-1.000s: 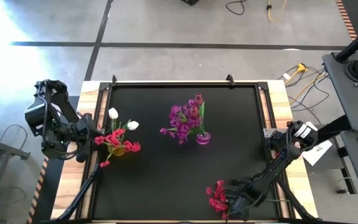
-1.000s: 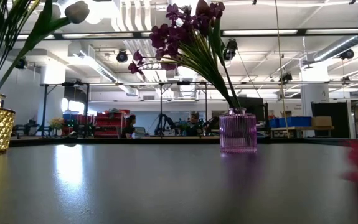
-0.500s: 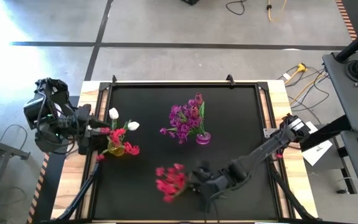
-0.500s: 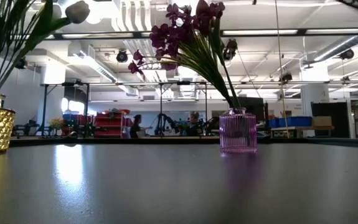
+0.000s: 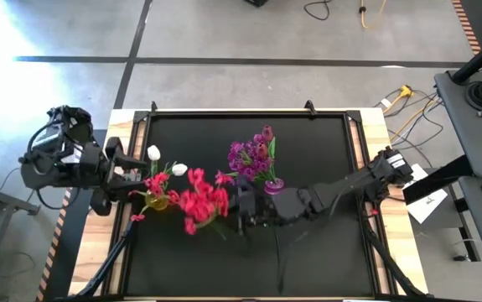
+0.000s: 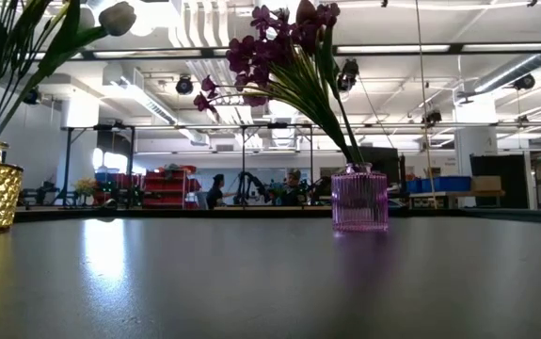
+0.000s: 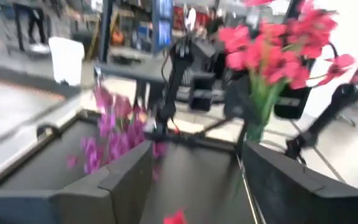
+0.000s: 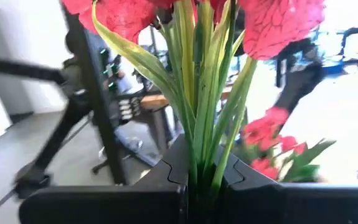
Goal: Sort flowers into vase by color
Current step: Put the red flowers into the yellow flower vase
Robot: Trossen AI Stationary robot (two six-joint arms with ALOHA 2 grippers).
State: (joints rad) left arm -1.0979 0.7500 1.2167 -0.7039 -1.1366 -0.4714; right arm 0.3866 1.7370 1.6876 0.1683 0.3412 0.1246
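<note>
Right gripper (image 5: 239, 204) pinches the red blossom clusters (image 5: 200, 201) by their stalks, jaws pressed tight, just beside the gold vase (image 5: 158, 201). Left gripper (image 5: 126, 178) hangs near that vase, jaws spread.

The near half of the bench (image 5: 224, 268) lies bare, and so does its far strip behind the vases. The gold vase (image 5: 158, 201) and the purple vase (image 5: 273, 185) stand in the middle band, and the right claw (image 5: 242, 210) with its red flowers (image 5: 200, 201) fills the gap between them.
</note>
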